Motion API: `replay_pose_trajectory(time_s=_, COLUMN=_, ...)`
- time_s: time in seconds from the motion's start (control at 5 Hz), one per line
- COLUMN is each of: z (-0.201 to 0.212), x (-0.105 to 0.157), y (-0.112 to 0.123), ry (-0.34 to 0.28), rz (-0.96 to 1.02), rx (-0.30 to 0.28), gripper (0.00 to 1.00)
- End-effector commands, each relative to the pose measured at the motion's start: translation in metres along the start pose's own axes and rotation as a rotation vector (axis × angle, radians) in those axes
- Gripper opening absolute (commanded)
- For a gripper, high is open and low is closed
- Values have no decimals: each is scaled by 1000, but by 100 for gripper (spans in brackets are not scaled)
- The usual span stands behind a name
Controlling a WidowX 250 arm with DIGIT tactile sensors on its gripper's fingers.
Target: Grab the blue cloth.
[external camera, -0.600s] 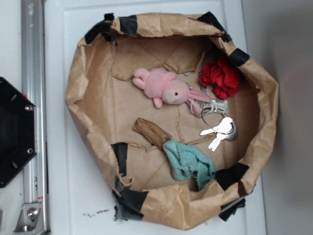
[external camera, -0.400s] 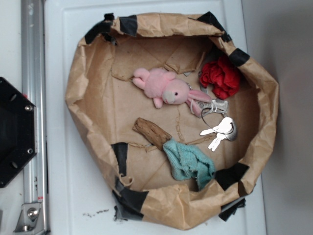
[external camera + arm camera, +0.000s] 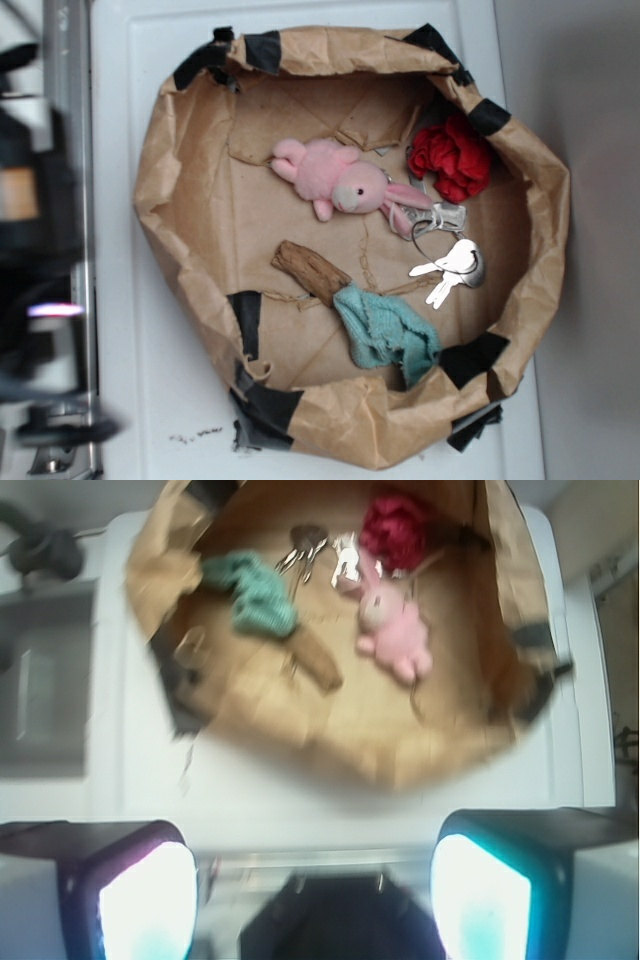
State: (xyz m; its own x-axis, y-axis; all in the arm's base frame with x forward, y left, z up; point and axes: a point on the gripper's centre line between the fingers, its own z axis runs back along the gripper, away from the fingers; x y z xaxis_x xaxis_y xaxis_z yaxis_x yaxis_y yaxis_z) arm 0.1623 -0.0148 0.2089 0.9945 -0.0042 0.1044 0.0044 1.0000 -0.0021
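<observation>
The blue cloth (image 3: 385, 335) lies crumpled in the front right of a brown paper basin (image 3: 160, 190), touching the end of a wooden piece (image 3: 312, 270). In the wrist view the blue cloth (image 3: 255, 595) sits far ahead at upper left. My gripper (image 3: 315, 880) is open, its two pads (image 3: 150, 900) wide apart with nothing between them. It hangs over the white table outside the basin, well short of the cloth. In the exterior view my arm (image 3: 40, 250) is a dark blur at the left edge.
Inside the basin are a pink plush bunny (image 3: 340, 180), a red cloth (image 3: 452, 158) and a bunch of keys (image 3: 450, 265). The basin's crumpled walls stand up all round. A metal rail (image 3: 65, 60) runs along the left.
My arm has swung into the exterior view at the left edge, blurred by motion. The things in the basin have not moved.
</observation>
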Motion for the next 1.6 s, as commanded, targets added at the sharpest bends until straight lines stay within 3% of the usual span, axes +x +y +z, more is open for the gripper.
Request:
replay_pose_trajectory(time_s=0.0, z=-55, x=72, y=30, ry=-1, rz=-65, rx=19, gripper=100)
replay_pose_trajectory(time_s=0.2, z=-94, x=104, y=33, ry=-10, rz=-221, rx=-136, gripper=100)
replay_pose_trajectory(time_s=0.4, z=-121, x=111, y=-6, ry=32, rz=-370, rx=-191, gripper=100)
replay_pose_trajectory(time_s=0.6, z=-142, x=107, y=-35, ry=58, rz=-481, rx=-153, gripper=100)
replay_pose_trajectory(time_s=0.8, z=-143, x=96, y=-58, ry=22, rz=-594, rx=-161, gripper=100)
replay_pose_trajectory(time_s=1.2, z=-171, x=95, y=-66, ry=-50, rz=-630, rx=-167, gripper=100)
replay_pose_trajectory(time_s=1.4, z=-179, x=94, y=-66, ry=-129, rz=-657, rx=-172, gripper=0)
